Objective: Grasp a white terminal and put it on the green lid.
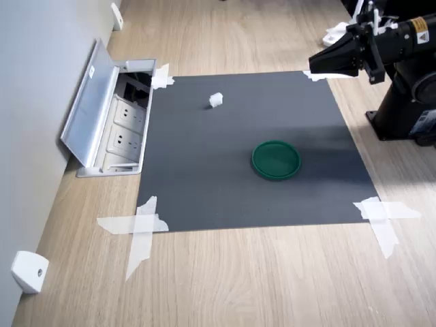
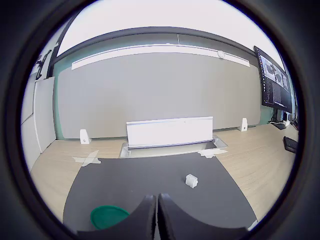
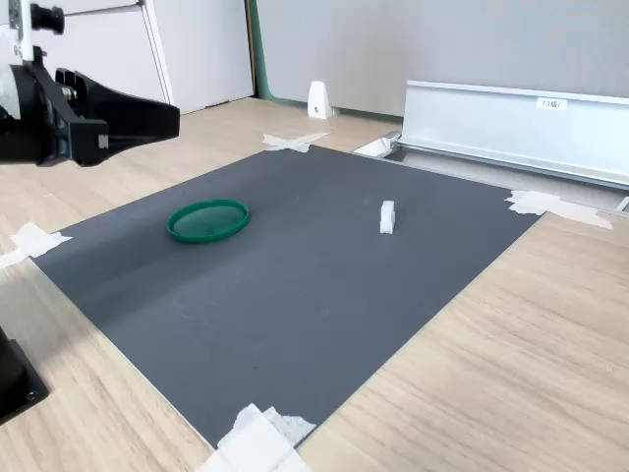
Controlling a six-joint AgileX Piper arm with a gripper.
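White terminal (image 1: 216, 100) and green lid (image 1: 276, 159) lie apart (closed gripper (image 1: 315, 65) aloft).

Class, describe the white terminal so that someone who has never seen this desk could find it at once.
Start at the dark grey mat taped to the wooden desk. The white terminal sits alone on the mat's half nearer the open socket box, apart from the green lid. It is the only tiny white block on the mat.
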